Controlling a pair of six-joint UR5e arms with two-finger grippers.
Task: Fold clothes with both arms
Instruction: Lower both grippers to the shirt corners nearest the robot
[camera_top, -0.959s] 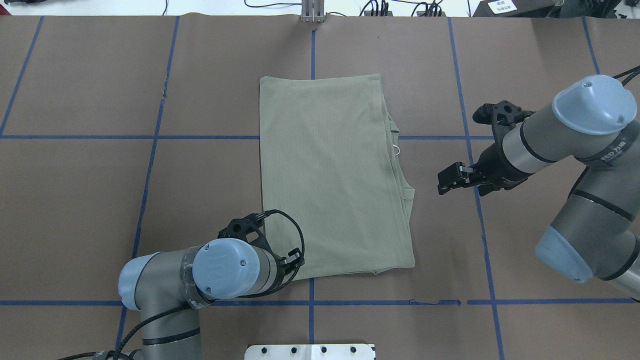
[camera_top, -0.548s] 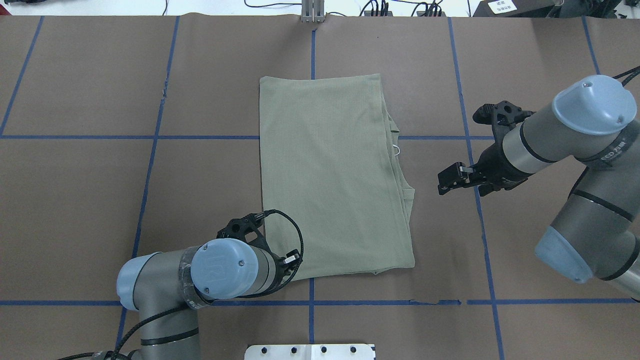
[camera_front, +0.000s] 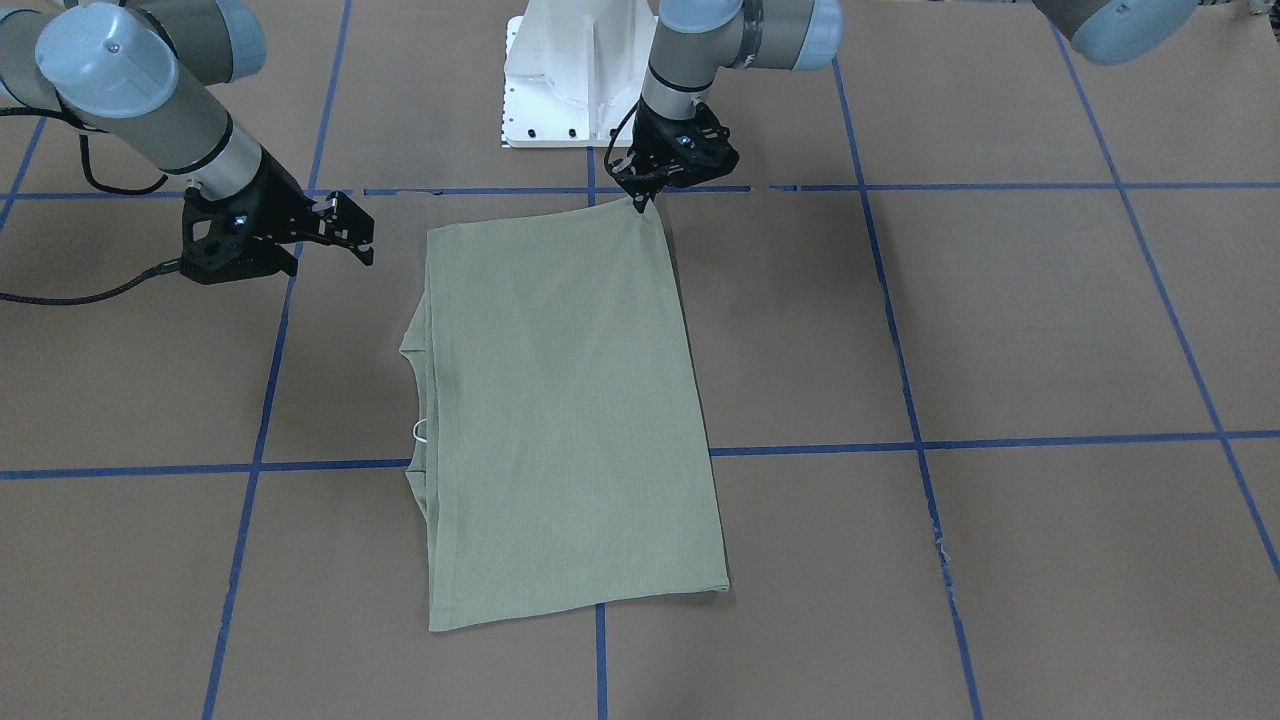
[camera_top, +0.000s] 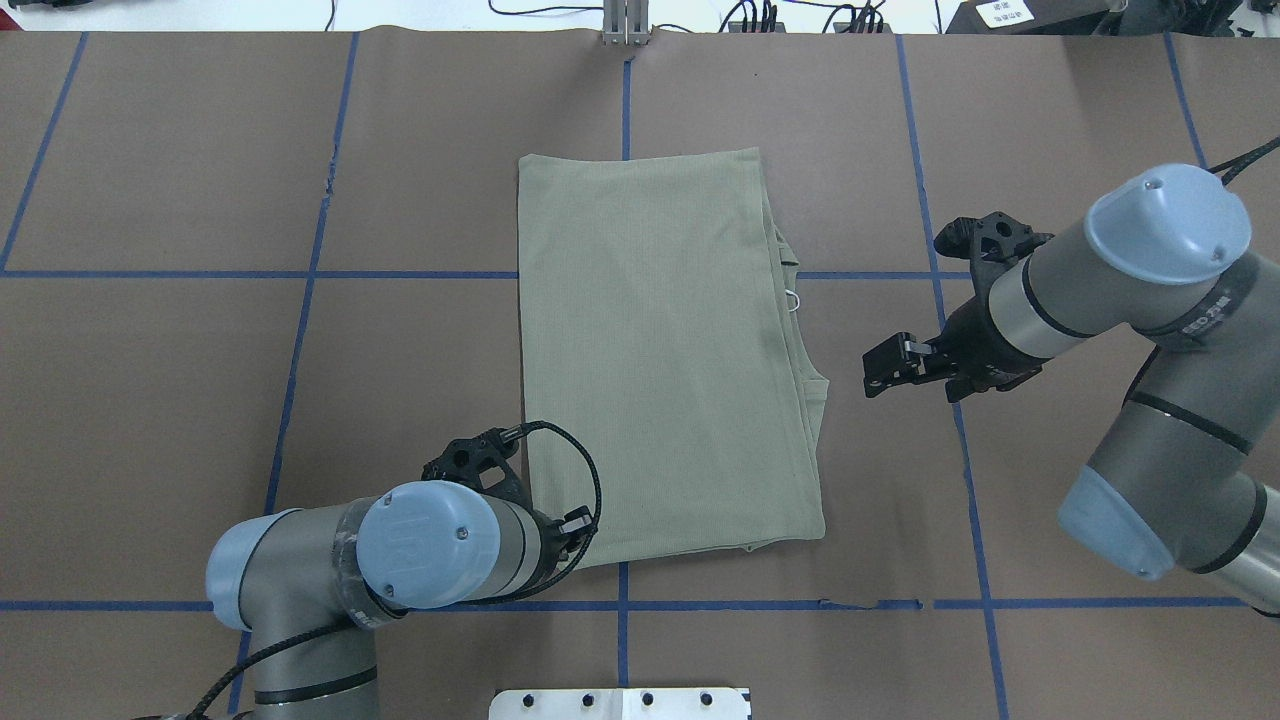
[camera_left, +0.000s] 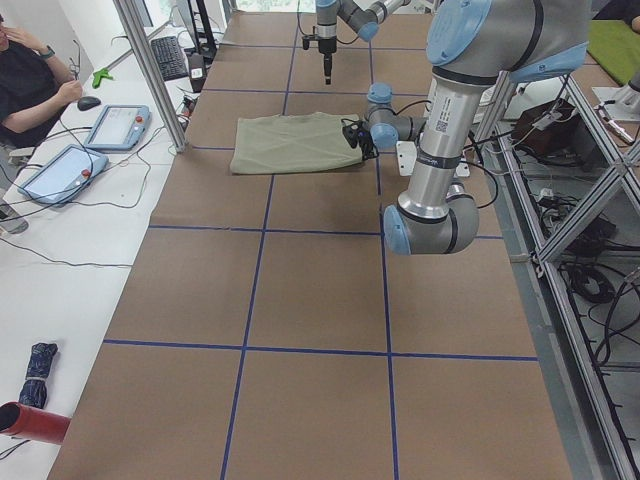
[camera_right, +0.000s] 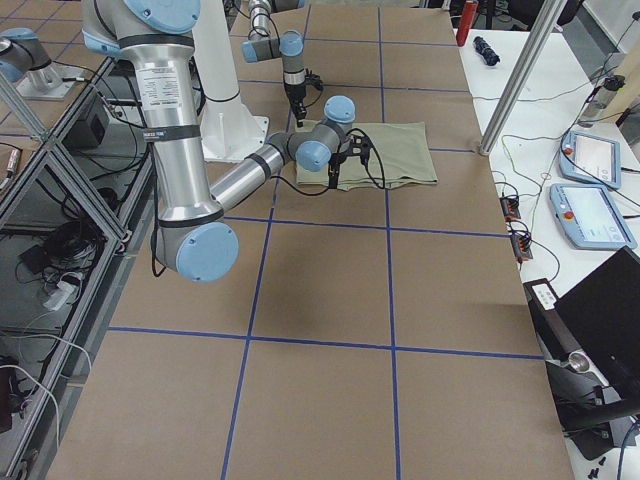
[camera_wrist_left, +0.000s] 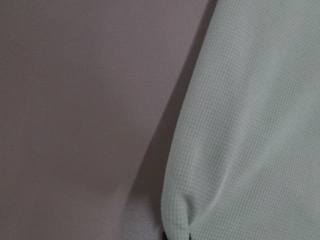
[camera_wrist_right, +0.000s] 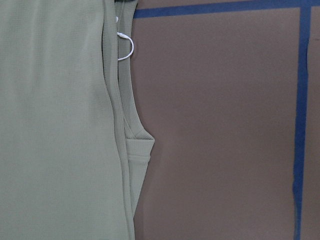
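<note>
The sage-green shirt lies folded into a long rectangle in the middle of the table, its collar edge and a white tag loop on the right side. At its near left corner my left gripper is shut on the fabric. The left wrist view shows the cloth puckered into the pinch. My right gripper hovers open just right of the shirt's collar side and touches nothing. In the right wrist view the layered shirt edge runs beside bare table.
Brown paper with blue tape lines covers the table. The white pedestal base stands at the robot's edge, close to the pinched corner. A seated person and tablets are at a side table beyond the far edge.
My left gripper has closed on the corner. My right gripper has slid slightly left, closer to the shirt. The shirt has barely shifted.
</note>
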